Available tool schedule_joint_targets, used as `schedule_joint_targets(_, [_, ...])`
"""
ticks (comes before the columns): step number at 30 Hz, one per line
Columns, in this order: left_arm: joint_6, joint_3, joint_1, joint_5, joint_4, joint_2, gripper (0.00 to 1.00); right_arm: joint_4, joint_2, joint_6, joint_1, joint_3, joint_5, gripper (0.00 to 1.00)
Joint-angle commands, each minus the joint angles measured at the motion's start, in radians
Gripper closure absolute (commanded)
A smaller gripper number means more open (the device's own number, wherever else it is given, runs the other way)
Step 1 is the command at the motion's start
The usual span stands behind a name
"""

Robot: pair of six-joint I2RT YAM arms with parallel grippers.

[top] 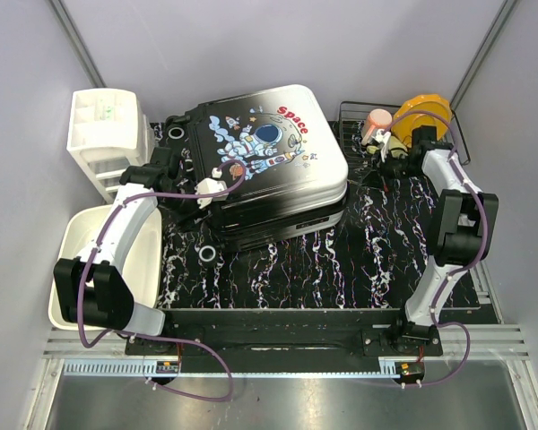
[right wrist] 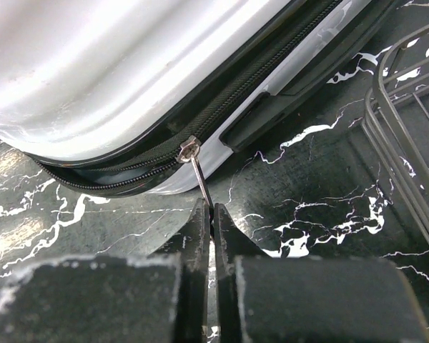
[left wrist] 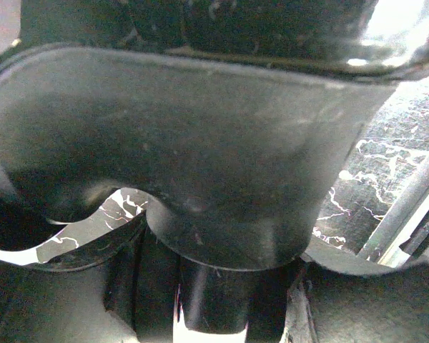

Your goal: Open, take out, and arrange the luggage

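Note:
The luggage lies flat on the marbled mat, astronaut print and red "Space" facing up. My right gripper is shut on the metal zipper pull, which hangs from the slider on the suitcase's side. Left of the slider the zipper teeth gape apart; right of it they are joined. From above, the right gripper sits at the case's right edge. My left gripper is at the case's left corner. Its wrist view is filled by a black caster housing, with the wheel held between the jaws.
A white tub stands at the left edge, with a white drawer unit behind it. At back right, a wire rack holds orange plates and a pink cup; its frame is close to my right gripper. A small ring at the suitcase's left end is the rim of a caster wheel.

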Motion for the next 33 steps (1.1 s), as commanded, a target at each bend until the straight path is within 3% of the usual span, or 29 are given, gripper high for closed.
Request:
schedule_joint_targets(1, [0.014,0.013,0.057,-0.128,0.073,0.008,1.00,0.184,-0.057,0.055,0.005,-0.039,0.057,1.00])
schedule_joint_targets(5, [0.034,-0.022,0.058,-0.122,0.071,-0.014,1.00,0.446,-0.071,0.206,0.037,-0.105,0.115,1.00])
schedule_joint_targets(8, [0.062,-0.059,0.057,-0.123,0.070,-0.027,1.00,0.550,-0.057,0.275,0.065,-0.116,0.127,1.00])
schedule_joint_targets(16, [0.071,-0.085,0.060,-0.129,0.067,-0.031,1.00,0.604,0.013,0.346,0.155,-0.071,0.066,1.00])
schedule_joint_targets(19, [-0.013,0.030,0.070,-0.050,-0.005,-0.003,0.60,0.580,0.001,0.332,0.183,-0.103,0.037,1.00])
schedule_joint_targets(21, [-0.020,0.195,0.096,0.051,-0.187,0.032,0.29,0.566,-0.023,0.304,0.201,-0.134,0.028,1.00])
schedule_joint_targets(22, [-0.044,0.248,0.104,0.144,-0.231,0.060,0.26,0.558,-0.043,0.291,0.209,-0.165,0.028,1.00])
schedule_joint_targets(23, [-0.062,0.295,0.121,0.189,-0.266,0.071,0.08,0.549,-0.052,0.283,0.220,-0.182,0.028,1.00])
schedule_joint_targets(26, [-0.180,0.446,0.170,0.331,-0.308,0.088,0.01,0.528,-0.089,0.263,0.244,-0.242,0.034,1.00])
schedule_joint_targets(28, [-0.367,0.487,0.195,0.352,-0.199,0.081,0.01,0.526,-0.121,0.258,0.255,-0.292,0.035,1.00])
schedule_joint_targets(30, [-0.498,0.474,0.212,0.295,-0.031,0.075,0.01,0.520,-0.146,0.240,0.270,-0.321,0.044,1.00])
schedule_joint_targets(31, [-0.611,0.464,0.212,0.189,0.020,0.083,0.01,0.520,-0.169,0.235,0.275,-0.349,0.043,1.00])
schedule_joint_targets(33, [-0.655,0.472,0.221,0.153,0.077,0.109,0.01,0.500,-0.190,0.208,0.293,-0.370,0.041,1.00])
